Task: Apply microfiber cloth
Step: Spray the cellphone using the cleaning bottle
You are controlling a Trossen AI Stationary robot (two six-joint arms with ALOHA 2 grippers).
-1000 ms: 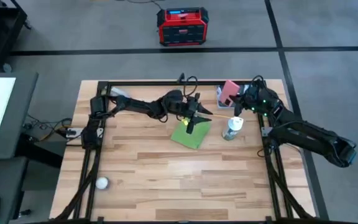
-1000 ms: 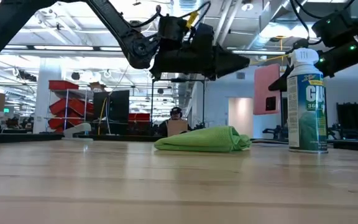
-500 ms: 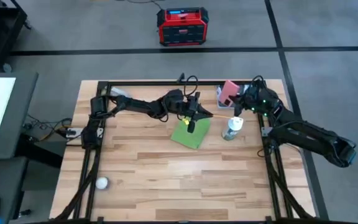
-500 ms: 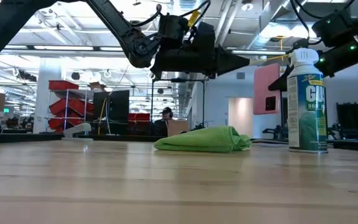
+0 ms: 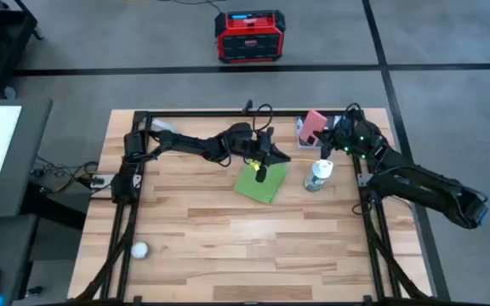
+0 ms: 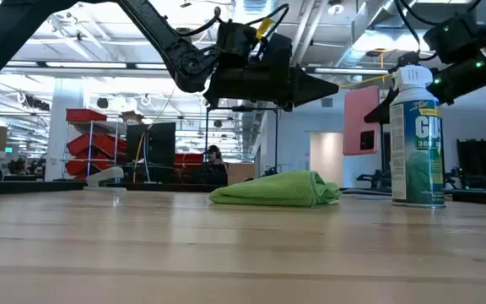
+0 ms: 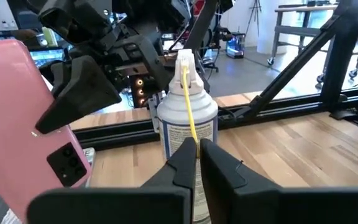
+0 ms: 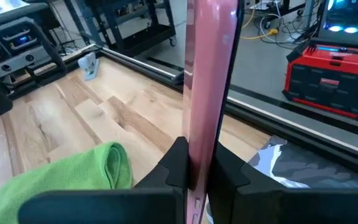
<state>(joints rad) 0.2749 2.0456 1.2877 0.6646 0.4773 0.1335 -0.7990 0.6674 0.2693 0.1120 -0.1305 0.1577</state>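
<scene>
The microfiber cloth (image 5: 260, 182) looks soft, floppy; pinch a raised fold. Above it, left gripper (image 5: 262, 174) is pressed together; right gripper (image 5: 322, 143) pinches the pink phone (image 5: 314, 126).

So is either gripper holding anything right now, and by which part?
The right gripper clamps the pink phone by its flat front and back faces, near one end. The left gripper is shut on the spray can's thin yellow straw, above the microfiber cloth.

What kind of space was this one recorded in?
Probably a large industrial lab or workshop: the wooden table stands on a grey concrete floor, with red shelving and workstations in an open hall behind, and a red portable power unit nearby.
</scene>
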